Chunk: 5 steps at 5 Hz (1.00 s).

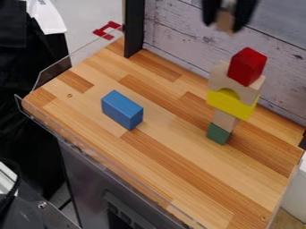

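Aloft, gripper (226,24) with tan block (224,21), tower (231,105) (red-topped)

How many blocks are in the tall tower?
5 that I can see. Bottom to top: green block, plain wooden block, yellow block, wooden arch, red block. Another could hide behind.

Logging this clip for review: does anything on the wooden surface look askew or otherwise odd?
The red block sits off-centre on the wooden arch, toward the picture's right, so the block tower looks lopsided.
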Motion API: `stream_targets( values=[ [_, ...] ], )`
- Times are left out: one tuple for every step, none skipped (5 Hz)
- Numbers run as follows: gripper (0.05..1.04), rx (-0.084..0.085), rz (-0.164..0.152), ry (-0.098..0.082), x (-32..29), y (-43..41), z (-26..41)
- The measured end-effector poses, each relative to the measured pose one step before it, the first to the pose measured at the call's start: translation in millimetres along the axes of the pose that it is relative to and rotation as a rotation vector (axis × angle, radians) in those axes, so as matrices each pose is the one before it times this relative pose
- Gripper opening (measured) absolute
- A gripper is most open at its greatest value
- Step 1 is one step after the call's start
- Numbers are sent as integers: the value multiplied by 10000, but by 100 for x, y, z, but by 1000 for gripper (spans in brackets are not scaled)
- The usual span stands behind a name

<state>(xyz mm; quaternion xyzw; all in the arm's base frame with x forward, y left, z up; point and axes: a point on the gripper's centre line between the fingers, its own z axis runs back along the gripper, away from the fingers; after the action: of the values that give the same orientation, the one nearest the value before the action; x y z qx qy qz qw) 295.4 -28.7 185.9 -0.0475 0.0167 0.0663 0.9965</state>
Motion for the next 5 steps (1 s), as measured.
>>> stream_targets(
  values=[
    [442,260,1084,259,-299,3987,-1459],
    [442,364,924,428,1156,2468,-2779],
    [442,-32,395,191,1167,1188,-2011],
    [442,-218,210,-143,1586,1169,-1876],
    [442,111,3,480,839,1198,-2153]
  ],
)
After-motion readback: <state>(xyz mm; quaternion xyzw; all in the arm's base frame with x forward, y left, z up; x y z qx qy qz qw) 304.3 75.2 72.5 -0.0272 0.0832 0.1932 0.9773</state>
